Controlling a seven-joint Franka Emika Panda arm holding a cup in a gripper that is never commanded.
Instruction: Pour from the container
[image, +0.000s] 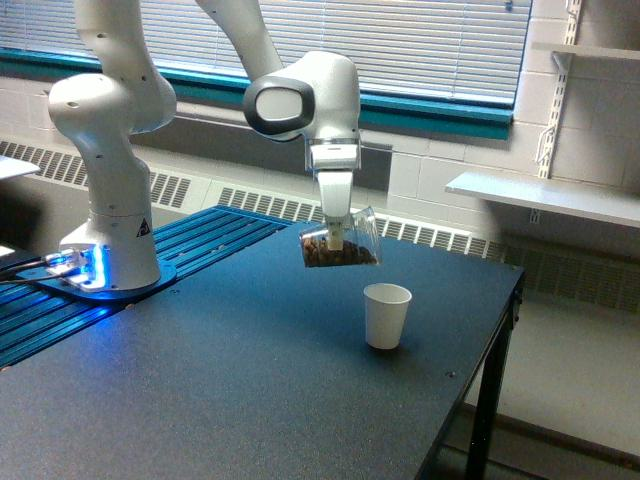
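Approaching pour: we note gripper (336, 237) jaws clamped on tilted container (340, 245), left of white cup (386, 315); next, we judge, align above it.

One fingertip shows in front of the clear cup (342, 245) wall and the brown bits, so I can make out part of my jaws. My arm (230, 25) runs off the top edge. The table (200, 400) is cut by the bottom and left edges. Can't see inside the paper cup (386, 315).
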